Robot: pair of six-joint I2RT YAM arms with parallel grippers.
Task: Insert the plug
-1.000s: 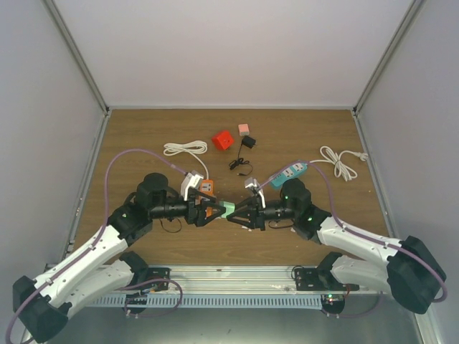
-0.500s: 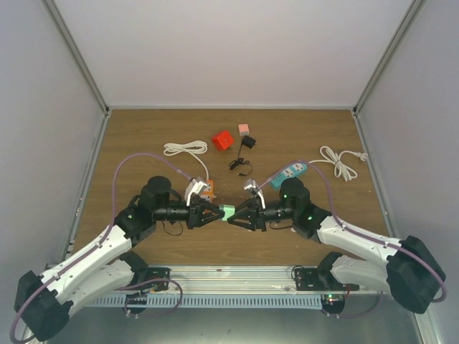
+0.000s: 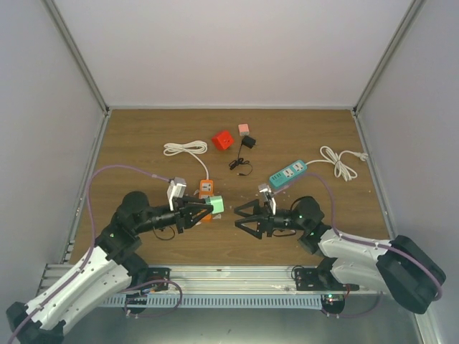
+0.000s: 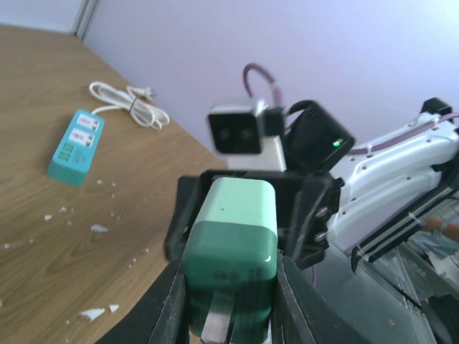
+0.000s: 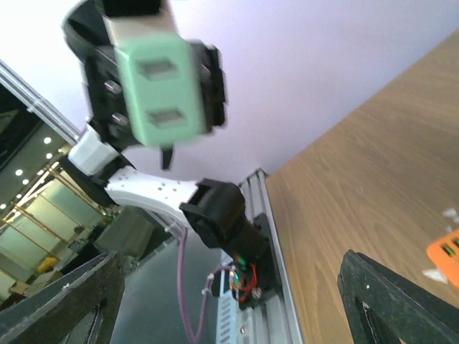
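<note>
Two robot arms nose to nose over the near middle of a wooden worktop (image 3: 143,136). Clamped in the left gripper (image 3: 204,212): a mint-green plug (image 4: 233,229), fingers pressed against two opposite sides, lifted into the air instead of resting on the wood. Facing it, the right gripper (image 3: 239,216), spread wide and empty, just beside the plug but not touching. From the left wrist view, a metal blade at the plug's end nearer the wrist, tucked down between the fingers. From the right wrist view, the opposite face, with two slots, turned toward the empty jaws. Probably raised midway so as to lie within reach of both arms. Likely target: a teal power strip (image 3: 287,173) lying flat farther back on the right, well apart from both grippers, with its white cord (image 3: 341,161) coiled beyond. Blade end buried in the grip, so probably a change of hold needed before any insertion. Also on the wood: an orange socket block (image 3: 206,188) just behind the left gripper, a red cube (image 3: 223,140) and a coiled white cable (image 3: 185,149) near the back.
</note>
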